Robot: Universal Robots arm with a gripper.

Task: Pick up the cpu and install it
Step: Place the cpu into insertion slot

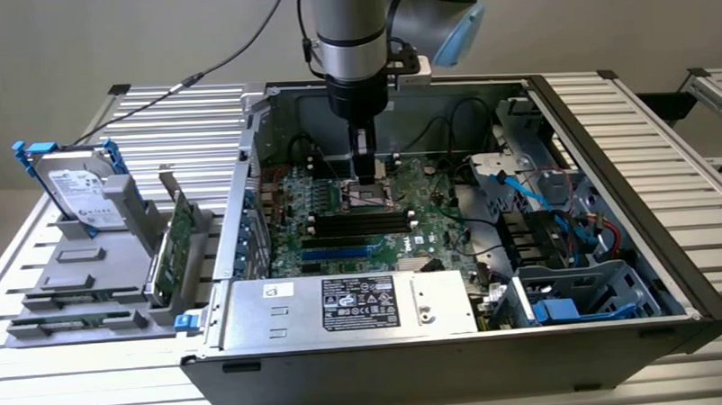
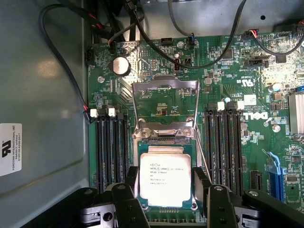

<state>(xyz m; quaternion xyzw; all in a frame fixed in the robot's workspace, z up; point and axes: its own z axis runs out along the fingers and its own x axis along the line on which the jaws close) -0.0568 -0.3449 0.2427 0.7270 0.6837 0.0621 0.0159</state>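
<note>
The gripper (image 1: 367,177) is reaching down into the case (image 1: 439,375) over the socket (image 2: 164,139). Its jaws are standing wide and gripping the cpu (image 2: 165,183) by two opposite edges. The cpu is held level above the socket, its printed metal top facing up. Just beyond the socket, the load plate (image 2: 164,84) is lying swung open. Memory slots (image 2: 108,156) are flanking the socket on both sides.

My remote view: the cpu (image 2: 165,179) has a satin silver metal lid, the motherboard (image 2: 142,57) is glossy green laminate, the socket frame (image 2: 164,129) bare shiny steel, and the computer case (image 2: 42,85) matt grey sheet metal.
</note>
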